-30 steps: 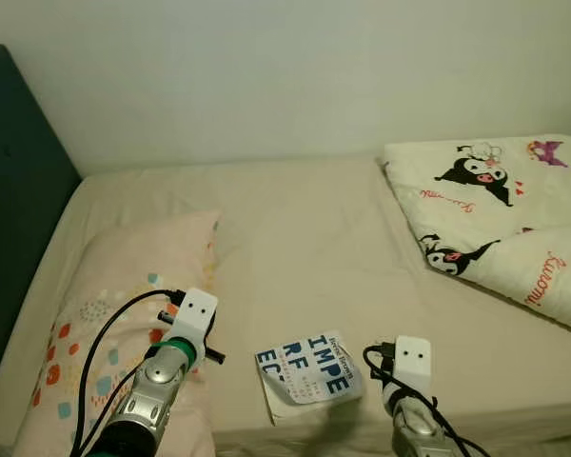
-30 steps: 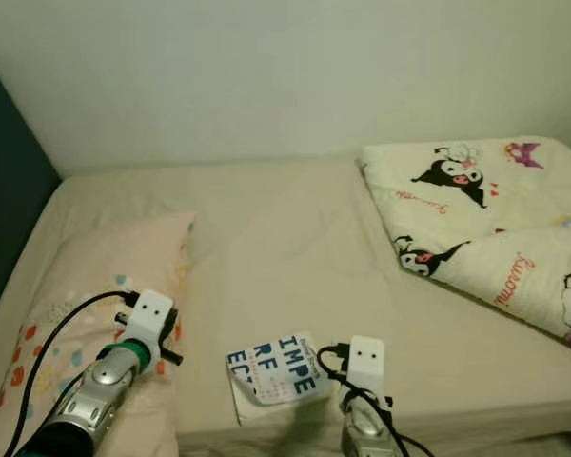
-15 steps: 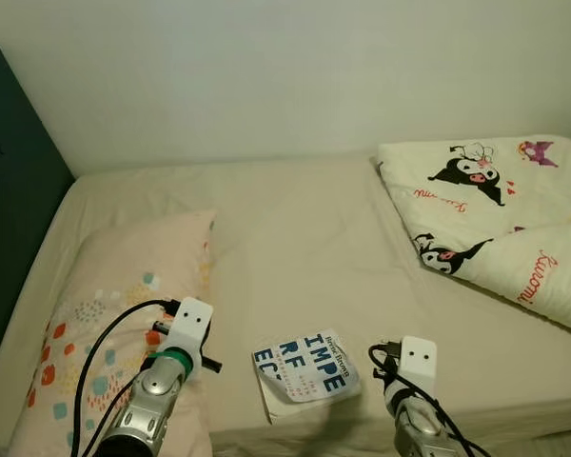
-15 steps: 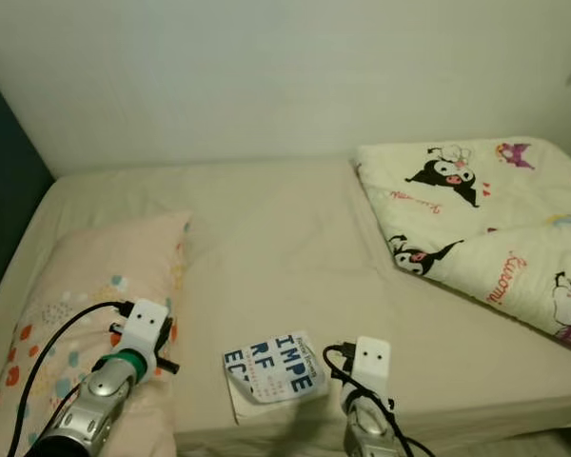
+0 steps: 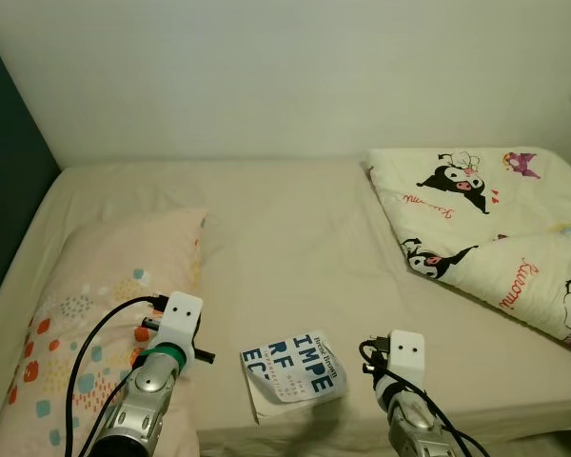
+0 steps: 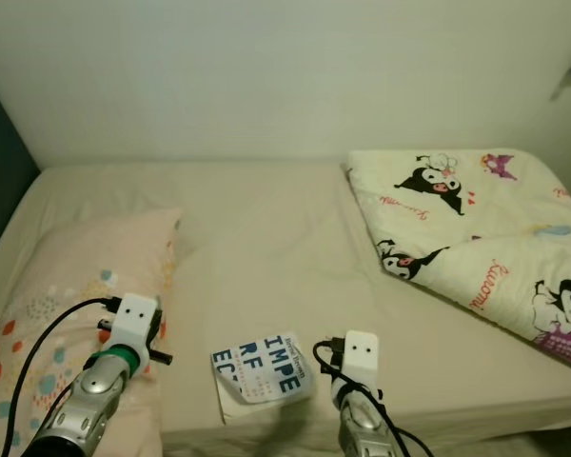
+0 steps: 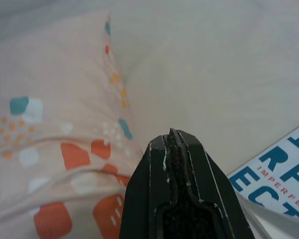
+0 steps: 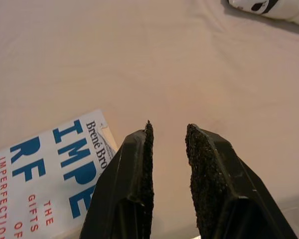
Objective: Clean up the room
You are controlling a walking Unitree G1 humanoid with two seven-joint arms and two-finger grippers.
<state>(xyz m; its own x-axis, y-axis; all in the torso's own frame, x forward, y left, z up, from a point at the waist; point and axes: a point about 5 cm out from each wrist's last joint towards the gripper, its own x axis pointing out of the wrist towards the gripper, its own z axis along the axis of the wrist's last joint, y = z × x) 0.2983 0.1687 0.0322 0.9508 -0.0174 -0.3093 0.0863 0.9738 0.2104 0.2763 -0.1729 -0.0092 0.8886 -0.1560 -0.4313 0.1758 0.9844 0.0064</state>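
The book lies on the bed just left of the right gripper, jaws narrowly apart; left gripper jaws closed, empty

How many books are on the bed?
1. The book lies near the bed's front edge, between the pillow and the right gripper. Others could hide under the blanket.

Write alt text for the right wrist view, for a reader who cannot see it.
The right gripper, its two black fingers slightly apart and empty, hovers over a beige bedsheet just beside a white paperback book with blue lettering. A corner of a white cartoon-print quilt lies at the far edge.
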